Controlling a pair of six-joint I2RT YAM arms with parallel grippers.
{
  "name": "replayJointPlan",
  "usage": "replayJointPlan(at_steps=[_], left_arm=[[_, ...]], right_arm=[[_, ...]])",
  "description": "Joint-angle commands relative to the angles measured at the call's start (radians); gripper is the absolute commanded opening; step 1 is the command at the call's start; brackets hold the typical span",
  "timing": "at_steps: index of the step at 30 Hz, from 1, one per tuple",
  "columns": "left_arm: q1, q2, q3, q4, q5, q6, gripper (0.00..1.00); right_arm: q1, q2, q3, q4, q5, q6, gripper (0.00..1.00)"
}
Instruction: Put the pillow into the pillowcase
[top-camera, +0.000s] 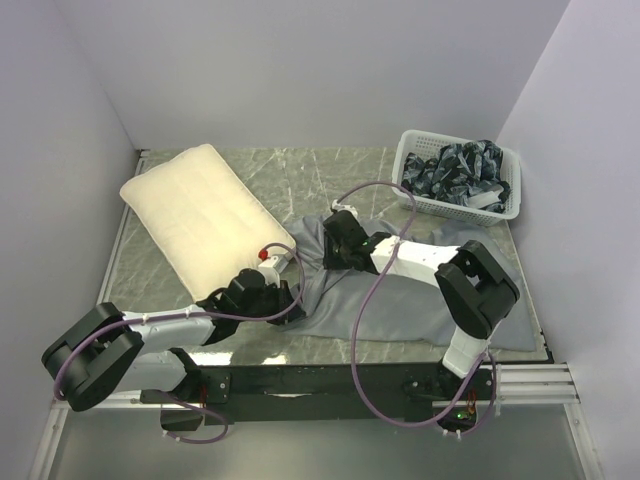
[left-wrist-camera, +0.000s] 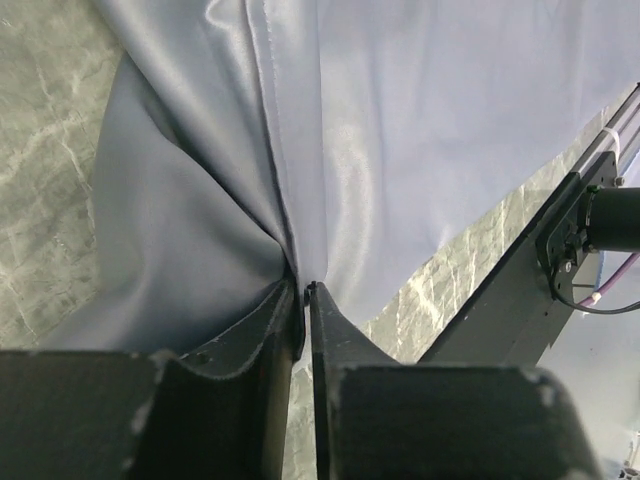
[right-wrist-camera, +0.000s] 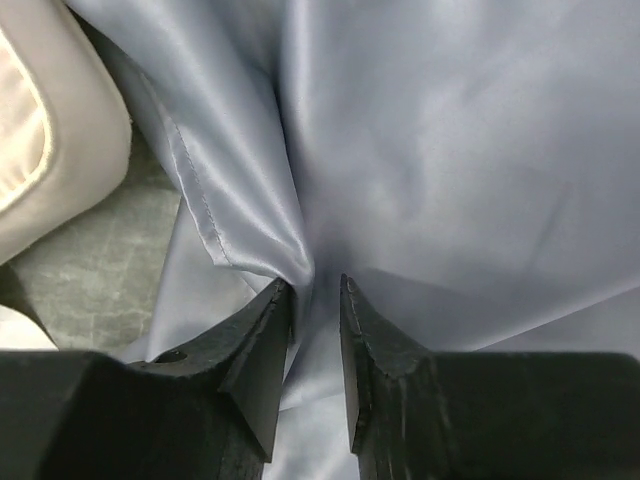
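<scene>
—Looking down from behind the arms, where do you see the pillow (top-camera: 205, 220)?

—Up at ten o'clock on the marble table (top-camera: 330, 172), lying slantwise, cream and lightly quilted. It is wholly outside the pillowcase (top-camera: 400, 300), its near corner just beside the grey cloth's nine o'clock edge.

—And the pillowcase itself?

—Grey and smooth, spread from the middle of the table out toward five o'clock, mostly flat and gathered into creases where the arms meet it.

—What about the left gripper (left-wrist-camera: 305, 292)?

—Its jaws are pressed almost together with a fold of the grey cloth nipped between the tips. In the wrist view a stitched hem runs from the pinch up toward twelve o'clock. From above, the gripper sits at the pillowcase's nine o'clock edge, just below the pillow's corner.

—The right gripper (right-wrist-camera: 315, 290)?

—Narrow too. There's a slim gap and the fabric puckers into it, but it doesn't have a pinch of the pillowcase yet. It sits at the cloth's eleven o'clock corner. Its own camera shows the pillow at ten o'clock, close by the hem.

—Anything else on the table?

—A white basket (top-camera: 455, 207) at two o'clock, heaped with dark patterned cloths (top-camera: 462, 168), near the pillowcase's far edge. I can't tell whether they touch.
</scene>
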Motion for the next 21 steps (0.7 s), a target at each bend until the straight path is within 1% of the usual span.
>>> replayJointPlan(at_steps=[1, 3, 9, 11, 13, 20, 21], left_arm=[[-0.006, -0.008, -0.009, 0.003, -0.007, -0.012, 0.18], [-0.006, -0.001, -0.006, 0.003, -0.012, -0.014, 0.18], [-0.006, 0.029, 0.006, 0.021, -0.007, -0.021, 0.18], [-0.006, 0.035, 0.009, 0.032, -0.003, -0.021, 0.18], [-0.006, 0.038, 0.012, 0.041, 0.000, -0.024, 0.19], [-0.006, 0.047, 0.025, 0.088, 0.037, -0.023, 0.19], [-0.006, 0.052, 0.026, 0.098, 0.042, -0.021, 0.19]], right_arm=[[0.000, -0.035, -0.013, 0.064, -0.020, -0.007, 0.34], [0.008, -0.054, -0.018, 0.069, -0.005, -0.014, 0.34], [0.046, -0.124, -0.023, 0.063, 0.018, -0.024, 0.40], [0.058, -0.144, -0.017, 0.048, 0.029, -0.022, 0.44], [0.083, -0.152, -0.001, 0.016, 0.052, -0.015, 0.47], [0.156, -0.149, 0.025, -0.096, 0.121, 0.050, 0.46], [0.159, -0.149, 0.017, -0.097, 0.119, 0.061, 0.48]])
